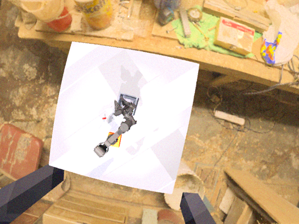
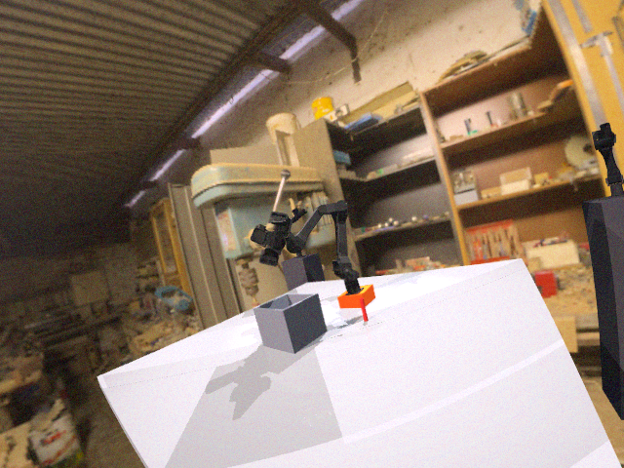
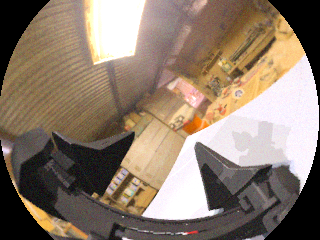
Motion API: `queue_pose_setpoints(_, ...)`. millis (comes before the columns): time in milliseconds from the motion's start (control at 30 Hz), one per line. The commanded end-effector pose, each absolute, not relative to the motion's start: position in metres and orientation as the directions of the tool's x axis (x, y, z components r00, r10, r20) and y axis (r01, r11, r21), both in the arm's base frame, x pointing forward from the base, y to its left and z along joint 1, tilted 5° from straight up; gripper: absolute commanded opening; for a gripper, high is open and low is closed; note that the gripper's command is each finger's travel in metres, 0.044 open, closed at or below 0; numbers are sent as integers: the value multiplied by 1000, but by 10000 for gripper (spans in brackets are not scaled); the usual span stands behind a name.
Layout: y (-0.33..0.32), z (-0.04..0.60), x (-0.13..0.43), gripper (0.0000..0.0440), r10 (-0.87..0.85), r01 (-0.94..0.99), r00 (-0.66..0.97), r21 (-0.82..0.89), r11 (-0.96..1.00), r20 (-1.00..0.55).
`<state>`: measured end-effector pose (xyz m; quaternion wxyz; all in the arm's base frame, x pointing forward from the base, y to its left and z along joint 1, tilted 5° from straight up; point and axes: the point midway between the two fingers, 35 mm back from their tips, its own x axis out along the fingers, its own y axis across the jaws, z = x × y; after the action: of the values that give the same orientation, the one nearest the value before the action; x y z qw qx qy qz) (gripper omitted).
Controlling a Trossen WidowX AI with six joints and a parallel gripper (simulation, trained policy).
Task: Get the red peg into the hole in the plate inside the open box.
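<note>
The red peg (image 1: 104, 118) (image 2: 364, 310) stands upright on the white table, apart from the box and from the gripper. The grey open box (image 1: 129, 95) (image 2: 308, 322) stands on the table; the plate and hole at its bottom cannot be made out. My gripper (image 1: 119, 99) (image 2: 262, 247) (image 3: 165, 140) is open, with nothing between its fingers. It hangs in the air above the box and is tilted away from straight down; the wrist view looks out across the table edge and the room. A small red sliver shows at that view's bottom edge.
The arm stands on an orange base block (image 1: 117, 142) (image 2: 352, 300), near the peg. The white table (image 1: 80, 74) (image 2: 412, 363) carries these things. Dark posts (image 1: 25, 196) (image 2: 604, 282) stand beyond the table's edges.
</note>
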<state>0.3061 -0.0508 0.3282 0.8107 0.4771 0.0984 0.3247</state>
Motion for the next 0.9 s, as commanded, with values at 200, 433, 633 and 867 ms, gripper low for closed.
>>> queue_pose_setpoints(200,-25,332,332,440,663,-328,738,925,191,124)
queue_pose_setpoints(433,22,345,350,440,715,-193,695,978,79,79)
queue_pose_setpoints(633,60,345,354,440,750,-39,661,999,31,3)
queue_pose_setpoints(867,96,329,347,440,773,167,623,986,18,-120)
